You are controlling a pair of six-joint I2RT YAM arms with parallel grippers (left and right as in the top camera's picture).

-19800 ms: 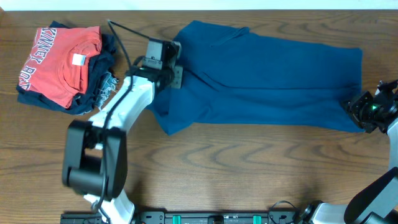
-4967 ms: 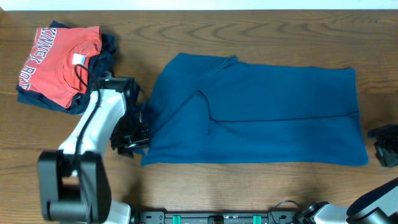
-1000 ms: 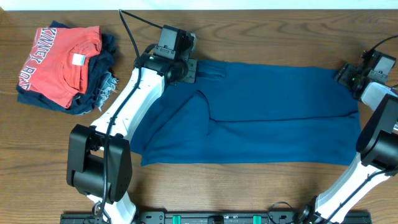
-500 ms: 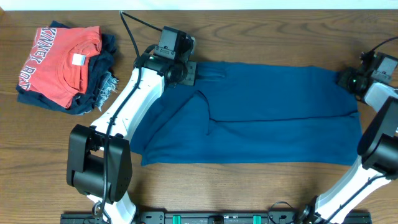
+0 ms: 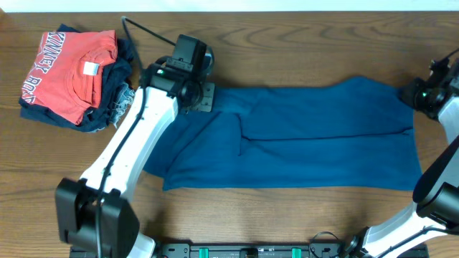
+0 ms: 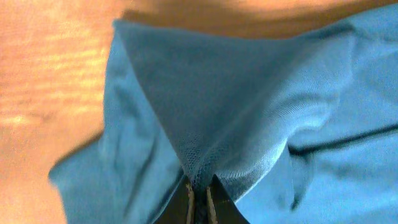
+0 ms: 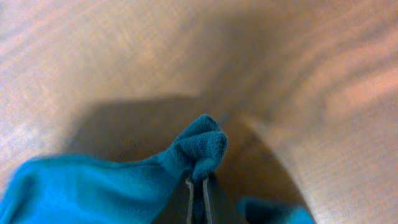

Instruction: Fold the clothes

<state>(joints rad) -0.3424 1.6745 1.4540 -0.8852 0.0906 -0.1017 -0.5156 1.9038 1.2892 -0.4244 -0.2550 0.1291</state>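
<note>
Holds clothes (image 5: 301,143), spread on table (image 5: 287,222) with long axis left-right, by far edge, left gripper (image 6: 199,190) clamped on far-left corner, right gripper (image 7: 198,186) on far-right corner, bulk lying nearward of both.

The left pincer (image 6: 199,190) and right pincer (image 7: 198,185) show only as fingertips at the bottom edge of their own wrist views, and the table (image 7: 93,50) behind them is blurred. From overhead, the left arm (image 5: 136,132) hides the blue garment's (image 5: 308,136) upper left corner and the left pincer's tips. There the right pincer is a small dark shape whose fingers cannot be made out. The right arm (image 5: 450,118) is cut off by the right edge. The red T-shirt (image 5: 68,68) covers most of the dark clothes (image 5: 107,115) beneath, and its folded lettering is only partly readable.
</note>
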